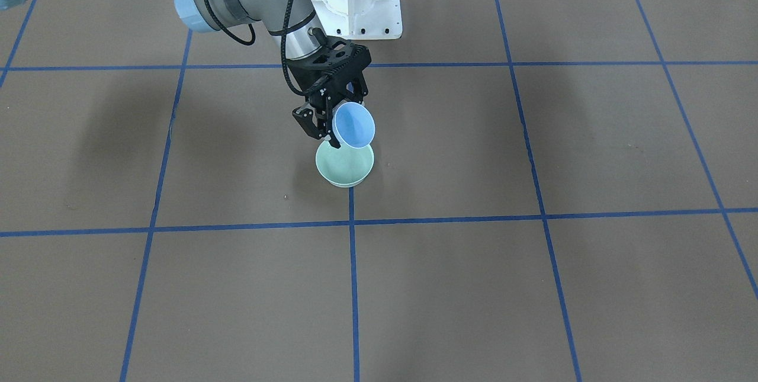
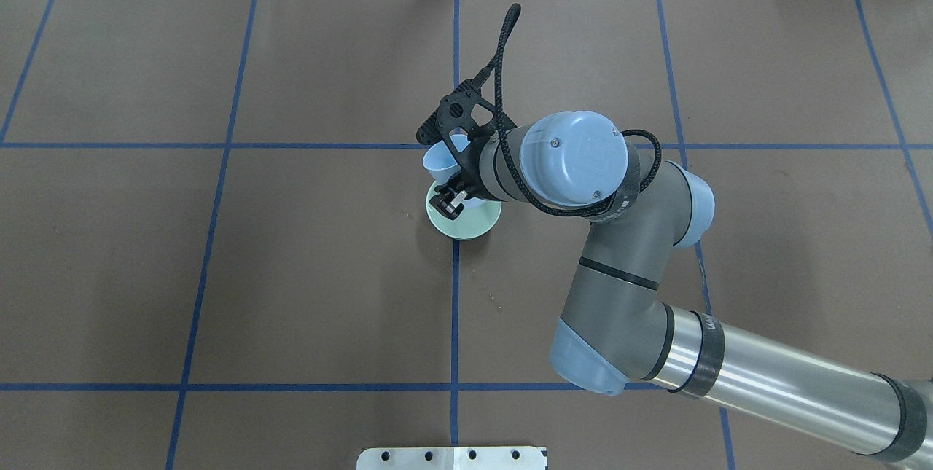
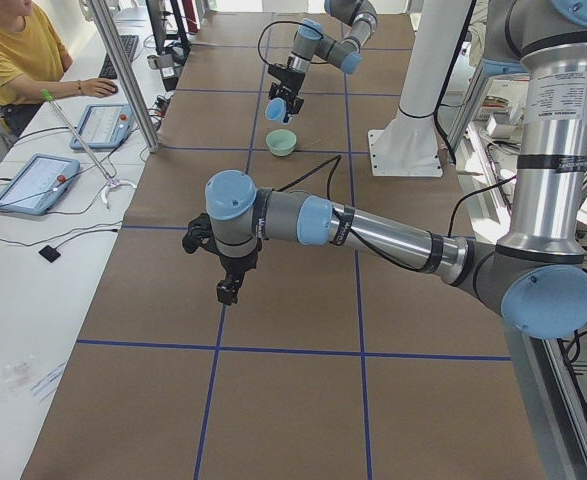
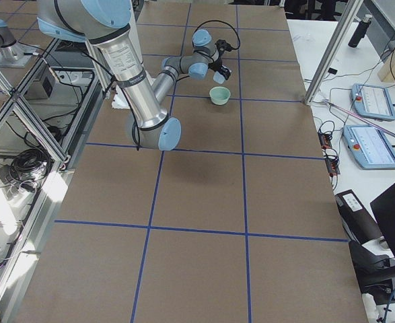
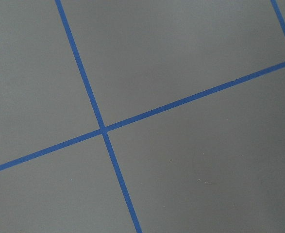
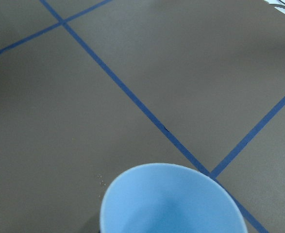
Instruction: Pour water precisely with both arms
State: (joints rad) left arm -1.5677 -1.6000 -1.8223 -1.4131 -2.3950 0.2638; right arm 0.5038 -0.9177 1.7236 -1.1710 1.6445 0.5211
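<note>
On the brown tabletop (image 1: 533, 287) the right arm (image 2: 627, 266) is placed over the work. The left arm (image 3: 373, 232) is well apart, and whether the left hand (image 3: 228, 285) is open or shut cannot be told. The green bowl (image 1: 345, 164) is set directly below the blue cup (image 1: 354, 125), which is clenched around its sides by the right hand (image 1: 329, 128) and tipped strongly. No water is seen in either.

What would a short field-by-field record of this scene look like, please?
right gripper: shut on the blue cup, holding it around its sides
blue cup: tilted steeply, held above the green bowl
green bowl: upright on the table
water: no stream can be made out
left gripper: above bare table far from the bowl, nothing seen in it; open or shut cannot be told
table: brown surface with a blue tape grid
</note>
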